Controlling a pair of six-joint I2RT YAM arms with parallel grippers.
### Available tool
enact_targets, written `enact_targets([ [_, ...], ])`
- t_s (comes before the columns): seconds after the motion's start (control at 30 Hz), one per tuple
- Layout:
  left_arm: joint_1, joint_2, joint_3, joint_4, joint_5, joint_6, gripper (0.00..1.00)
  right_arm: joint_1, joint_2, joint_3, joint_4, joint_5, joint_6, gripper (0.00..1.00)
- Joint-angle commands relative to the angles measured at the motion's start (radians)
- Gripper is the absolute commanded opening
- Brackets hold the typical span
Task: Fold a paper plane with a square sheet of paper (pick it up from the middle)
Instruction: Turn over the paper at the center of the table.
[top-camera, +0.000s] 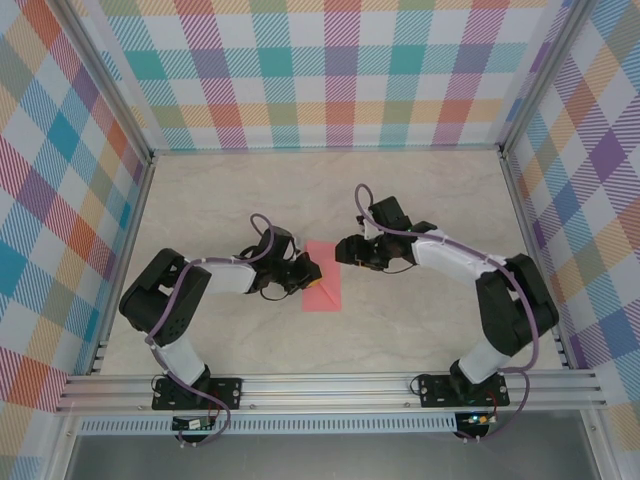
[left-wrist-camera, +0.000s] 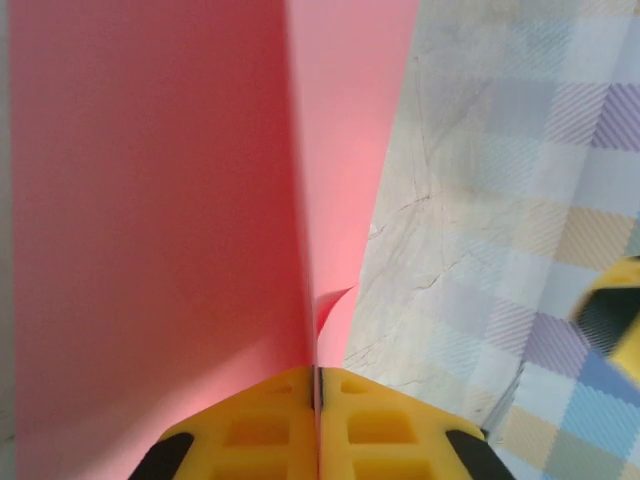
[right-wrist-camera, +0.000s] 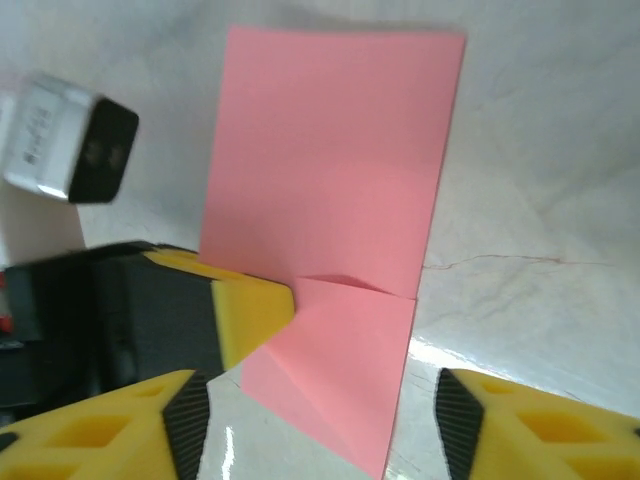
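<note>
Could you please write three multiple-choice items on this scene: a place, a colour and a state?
1. Where is the paper on the table?
A. In the far left corner
B. Mid-table, between the left gripper and the right gripper
C. Against the right wall

2. What colour is the paper mainly?
A. Pink
B. Green
C. White

3. How is the left gripper?
A. Wide open
B. Shut on nothing
C. Shut on the paper

Key: 1 B, the top view shows it between them; 2 A, it is pink in all views; 3 C, its yellow fingers pinch the paper's edge.
</note>
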Motion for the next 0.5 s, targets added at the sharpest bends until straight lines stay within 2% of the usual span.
enact_targets([
  [0.0,-0.02,-0.072,0.073,-0.146,-0.068,0.117,0.01,-0.009,-0.085,-0.01,-0.074,0.141,0.018,0.69],
  [0.13,-0.035,-0.153,0.18,-0.414,-0.173,0.238,0.0,-0.012,-0.179,-0.014,-0.132,0.248,0.012,0.78],
  [0.23,-0.055,-0.215,0.334,-0.755,-0.36,0.36,0.0,-0.017,-0.248,-0.022,-0.18,0.346,0.013,0.89],
  [0.33,-0.062,-0.233,0.489,-1.016,-0.536,0.423,0.0,-0.018,-0.309,-0.038,-0.204,0.42,0.015,0.98],
  [0.47,-0.074,-0.227,0.643,-1.219,-0.748,0.449,0.0,-0.023,-0.372,-0.062,-0.218,0.49,0.022,1.0],
])
